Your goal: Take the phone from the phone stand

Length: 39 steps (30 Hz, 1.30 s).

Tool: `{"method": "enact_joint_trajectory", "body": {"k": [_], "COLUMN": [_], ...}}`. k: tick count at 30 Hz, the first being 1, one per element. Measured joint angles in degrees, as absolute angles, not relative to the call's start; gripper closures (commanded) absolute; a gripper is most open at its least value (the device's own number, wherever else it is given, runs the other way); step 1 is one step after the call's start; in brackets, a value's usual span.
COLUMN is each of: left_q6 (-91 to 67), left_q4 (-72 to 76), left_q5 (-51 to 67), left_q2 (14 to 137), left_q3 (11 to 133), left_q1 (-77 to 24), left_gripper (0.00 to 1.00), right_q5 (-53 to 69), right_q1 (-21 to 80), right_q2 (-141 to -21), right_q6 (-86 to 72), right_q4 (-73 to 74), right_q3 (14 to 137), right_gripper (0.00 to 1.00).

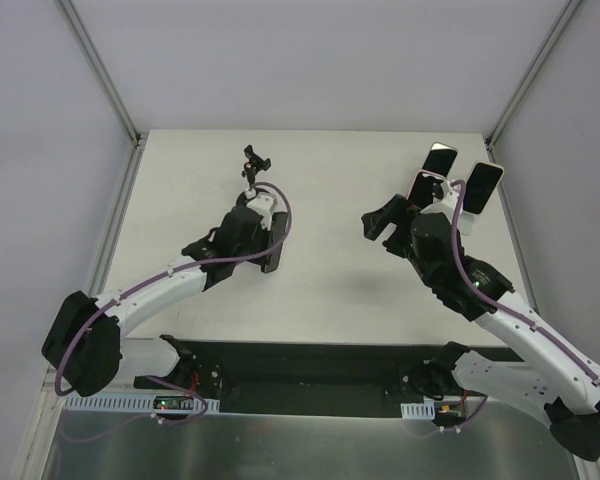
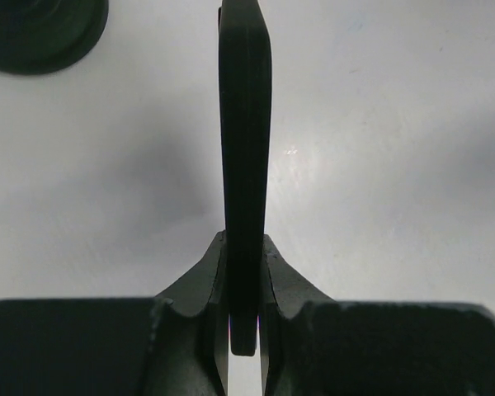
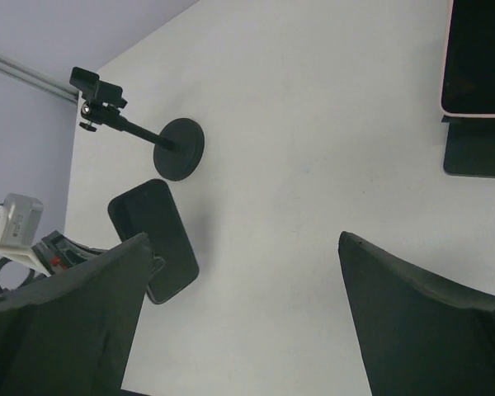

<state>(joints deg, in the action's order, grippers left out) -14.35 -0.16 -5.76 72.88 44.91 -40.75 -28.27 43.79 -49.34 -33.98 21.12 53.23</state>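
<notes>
Between the fingers of the left claw [image 2: 244,272], which are drawn in narrow and pressed against its two flat faces, is the phone [image 2: 246,124]. It is dark, seen edge-on from the left wrist, and reaches straight out ahead of that claw over the white desk [image 2: 396,165]. Whether its lower side touches the desk I cannot tell. Ahead of the left claw and a little to its left stands the phone stand [image 3: 179,150], a round black base with a thin stem leaning away to a small clamp head. The phone is apart from that clamp, and its far end lies near the base with a small gap between them. A purple cable [image 1: 280,205] loops over the left wrist, just behind the claw. Further right, well apart from the phone and the stand, the right claw [image 1: 382,226] hangs above bare desk with its fingers [image 3: 66,322] spread wide and nothing between them. Beyond the right claw, toward the far right corner of the desk, three other phones [image 1: 483,187] are propped up close together. From the right wrist, one of them shows as a dark screen with a pale pink edge, with a dark block just below it.
</notes>
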Motion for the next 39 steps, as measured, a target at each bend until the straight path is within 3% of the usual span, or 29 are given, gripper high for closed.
{"method": "enact_joint_trajectory", "body": {"k": [6,12,20,25,29,32,36,39], "left_q6": [-18.2,-18.6,-12.8,-7.7,-5.6,-4.0,-2.4,-1.8], "left_q4": [-7.9,-15.9,-25.5,-30.9,-33.0,-34.0,-35.6,-36.6], "left_q5": [6.7,16.8,29.2,31.6,32.1,31.1,27.9,25.8], "left_q2": [68.5,73.6,91.1,95.9,96.9,97.7,99.0,99.9], "left_q3": [41.3,45.1,58.0,60.2,60.9,61.8,62.2,62.8], "left_q1": [-20.4,-1.0,9.8,12.5,12.8,12.8,12.8,12.8], "left_gripper": [1.0,1.0,1.0,0.99,0.8,0.71,0.51,0.45], "right_q5": [-28.3,-27.8,-26.6,-26.5,-26.5,-26.5,-26.1,-25.6], "right_q1": [43.8,43.7,43.3,42.7,42.1,41.5,41.2,41.1], "right_q2": [-49.4,-50.4,-51.2,-50.8,-50.5,-50.6,-51.4,-52.6], "right_q6": [-26.1,-20.7,-16.5,-14.7,-13.8,-13.2,-12.8,-12.8], "right_q4": [20.0,18.9,18.6,18.6,18.7,18.7,18.7,18.7], "right_q3": [53.2,53.6,53.8,53.8,53.8,53.8,53.9,54.1], "right_gripper": [0.04,0.04,0.04,0.04,0.04,0.04,0.04,0.04]}}
